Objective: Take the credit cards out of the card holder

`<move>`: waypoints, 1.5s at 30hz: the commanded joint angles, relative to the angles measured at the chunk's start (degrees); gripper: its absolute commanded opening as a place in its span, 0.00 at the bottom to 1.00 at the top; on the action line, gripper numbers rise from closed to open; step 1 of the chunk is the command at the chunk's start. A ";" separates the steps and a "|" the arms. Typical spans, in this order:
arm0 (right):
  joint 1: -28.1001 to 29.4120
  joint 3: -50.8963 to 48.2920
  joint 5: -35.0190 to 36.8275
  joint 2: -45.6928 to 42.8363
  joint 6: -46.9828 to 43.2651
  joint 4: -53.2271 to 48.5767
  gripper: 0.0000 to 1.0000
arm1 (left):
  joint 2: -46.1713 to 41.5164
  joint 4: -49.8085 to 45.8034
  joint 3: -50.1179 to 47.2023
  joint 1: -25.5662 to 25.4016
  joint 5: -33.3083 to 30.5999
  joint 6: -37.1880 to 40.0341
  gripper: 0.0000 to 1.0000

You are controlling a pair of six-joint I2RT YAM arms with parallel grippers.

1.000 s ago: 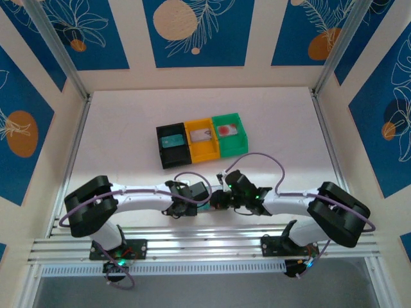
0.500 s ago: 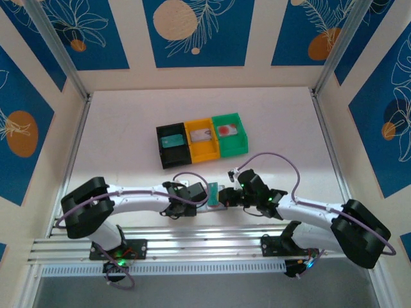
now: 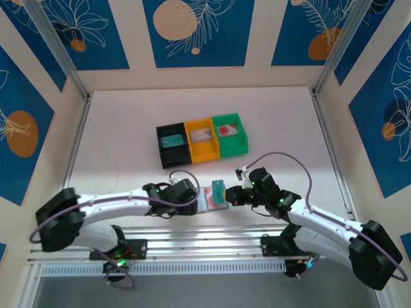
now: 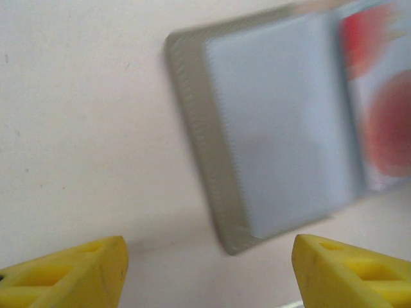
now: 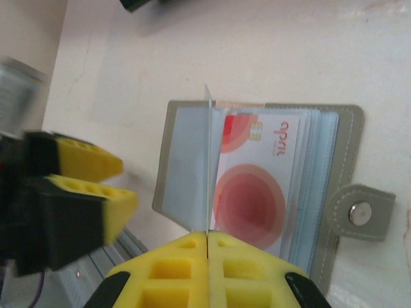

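Right wrist: my right gripper (image 5: 207,239) pinches a credit card (image 5: 207,160) by its bare edge, left gripper (image 4: 209,260) wide and empty; it may slip.

Matt stitched grey card holder (image 5: 352,131), glossy clear plastic pockets (image 5: 183,163)

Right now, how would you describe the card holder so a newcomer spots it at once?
On the white table, look on the arms' side of the three bins, between the left hand and right hand. The card holder lies open there: the only flat grey-taupe wallet, with clear pockets, a snap tab and a red-circled card.
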 commanded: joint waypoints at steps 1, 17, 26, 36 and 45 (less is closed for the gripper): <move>-0.37 3.34 -5.97 0.09 -3.50 -3.03 0.00 | -8.53 2.36 -0.78 1.75 1.39 7.60 0.71; -1.38 9.33 -26.14 6.62 -10.77 -1.64 0.00 | -28.08 3.81 -4.15 10.83 17.02 20.24 0.86; -0.15 11.36 -30.86 9.38 -12.34 -1.13 0.00 | -24.01 6.73 -2.99 15.20 27.39 21.98 0.85; 1.41 12.19 -33.09 10.16 -13.22 -0.29 0.00 | -19.49 11.89 -3.12 15.39 34.67 21.71 0.78; 2.75 12.79 -33.60 12.13 -12.97 0.91 0.00 | -17.60 18.69 -6.17 15.44 41.97 19.80 0.66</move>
